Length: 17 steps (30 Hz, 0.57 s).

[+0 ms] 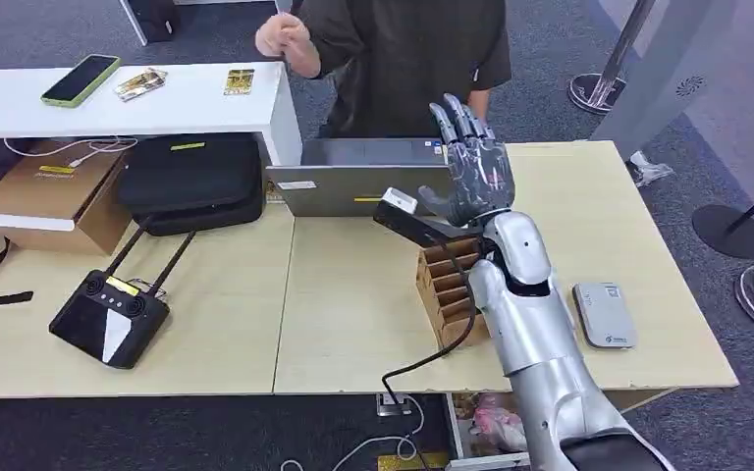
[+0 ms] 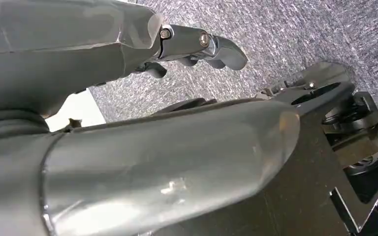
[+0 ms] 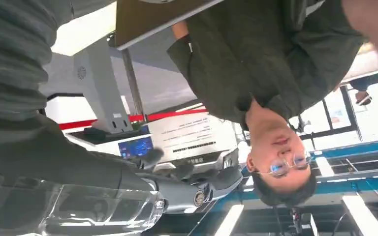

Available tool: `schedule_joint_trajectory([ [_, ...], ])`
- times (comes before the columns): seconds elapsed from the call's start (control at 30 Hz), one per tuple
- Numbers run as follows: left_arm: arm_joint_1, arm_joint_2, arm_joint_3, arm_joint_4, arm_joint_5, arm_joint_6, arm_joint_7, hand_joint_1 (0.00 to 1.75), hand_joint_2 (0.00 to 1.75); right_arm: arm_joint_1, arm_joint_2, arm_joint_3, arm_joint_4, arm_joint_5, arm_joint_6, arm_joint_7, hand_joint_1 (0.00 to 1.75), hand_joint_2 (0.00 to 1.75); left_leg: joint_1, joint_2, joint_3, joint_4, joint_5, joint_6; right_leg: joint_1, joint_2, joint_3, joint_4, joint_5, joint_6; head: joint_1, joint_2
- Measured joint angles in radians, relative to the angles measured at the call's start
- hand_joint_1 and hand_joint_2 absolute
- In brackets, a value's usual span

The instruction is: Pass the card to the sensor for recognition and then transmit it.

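Right hand (image 1: 473, 167) raised above the card rack (image 1: 449, 285), fingers spread, holding nothing; the sensor (image 1: 604, 314) lies to its right on the table (image 1: 353, 314).

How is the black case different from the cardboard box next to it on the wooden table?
The black case is dark, soft-looking and rounded at the corners; the cardboard box is brown with sharp, straight edges. The case carries a small yellow label on top; the box carries a yellow mark and a white strip along its side. Both lie flat at the back left of the wooden table, side by side.
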<state>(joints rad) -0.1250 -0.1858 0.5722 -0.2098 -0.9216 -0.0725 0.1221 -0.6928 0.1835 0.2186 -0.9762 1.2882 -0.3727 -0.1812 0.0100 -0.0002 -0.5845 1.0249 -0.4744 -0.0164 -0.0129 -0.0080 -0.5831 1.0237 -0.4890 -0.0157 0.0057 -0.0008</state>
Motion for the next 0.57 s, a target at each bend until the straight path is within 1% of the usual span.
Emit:
schedule_joint_trajectory([
  [0.1, 0.0, 0.0, 0.0, 0.0, 0.0, 0.001, 0.0, 0.0, 0.0, 0.004, 0.0, 0.0, -0.004, 0.01, 0.005, 0.005, 0.0, 1.75, 0.0, 0.0, 0.0, 0.0, 0.0, 0.0, 0.0, 0.0, 0.0, 0.0, 0.0, 0.0, 0.0, 0.0],
  [0.23, 0.002, 0.0, 0.0, 0.0, 0.002, 0.002, 0.0, 0.0, 0.0, 0.038, 0.0, 0.0, -0.051, 0.029, 0.005, 0.021, 0.0, 1.75, 0.0, 0.0, 0.0, 0.0, 0.0, 0.0, 0.0, 0.0, 0.0, 0.0, 0.0, 0.0, 0.0, 0.0],
  [0.4, 0.012, 0.0, 0.0, 0.0, 0.019, 0.011, -0.01, 0.0, 0.0, 0.122, -0.014, 0.0, -0.184, 0.061, 0.031, 0.038, 0.0, 1.75, 0.0, 0.0, 0.0, 0.0, -0.001, 0.0, 0.0, 0.0, -0.001, -0.001, 0.0, 0.0, 0.0, 0.0],
  [0.57, 0.028, 0.004, 0.012, 0.0, 0.042, 0.024, -0.022, 0.0, 0.0, 0.234, -0.053, -0.015, -0.356, 0.061, 0.039, 0.039, 0.0, 1.75, 0.0, 0.0, -0.001, 0.0, -0.001, 0.0, 0.0, 0.0, -0.001, -0.001, 0.0, 0.0, 0.0, 0.0],
])
